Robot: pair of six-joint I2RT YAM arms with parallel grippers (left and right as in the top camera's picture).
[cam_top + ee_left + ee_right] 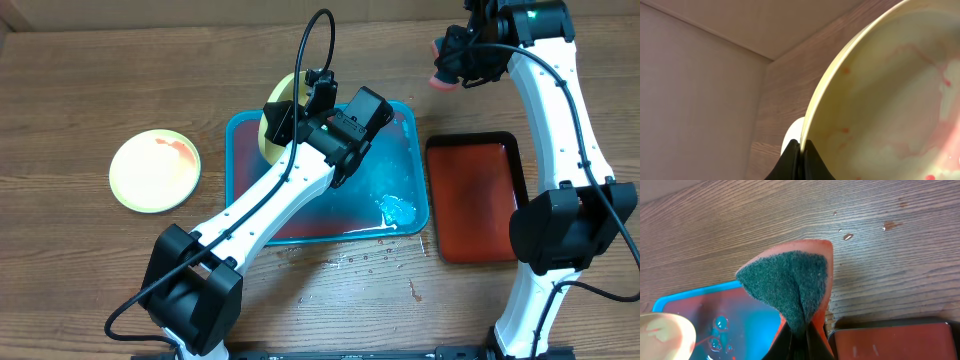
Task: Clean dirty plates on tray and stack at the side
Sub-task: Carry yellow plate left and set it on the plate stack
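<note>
Seen from overhead, a wooden counter [80, 90] carries a large teal-blue tray [240, 150] at its centre. The tray's floor is wet and smeared reddish, with a patch of foamy water [398, 210] near its right front corner. Water droplets [360, 260] dot the counter just in front of the tray.

The left arm reaches from the near left edge up over the tray. The left gripper [290, 118] has its jaws closed on the rim of a pale yellow-green plate [285, 90], which is tilted up on edge above the tray's far left corner. In the left wrist view this held plate [890, 100] fills the right side. Its face carries pink sauce streaks and small orange spots, and the dark jaws of the left gripper [801, 150] are pinched together on its edge.

A second pale yellow-green plate [155, 170] lies flat on the counter, well to the left of the tray, with a faint red smear near its far side.

The right arm rises along the right side. The right gripper [455, 60] hangs above the counter past the tray's far right corner, its jaws shut on an orange sponge [443, 78]. In the right wrist view the sponge [790, 285] shows a dark green scouring face, clamped at its lower end.

A smaller dark red tray with a black rim [475, 195] sits just right of the teal tray.
</note>
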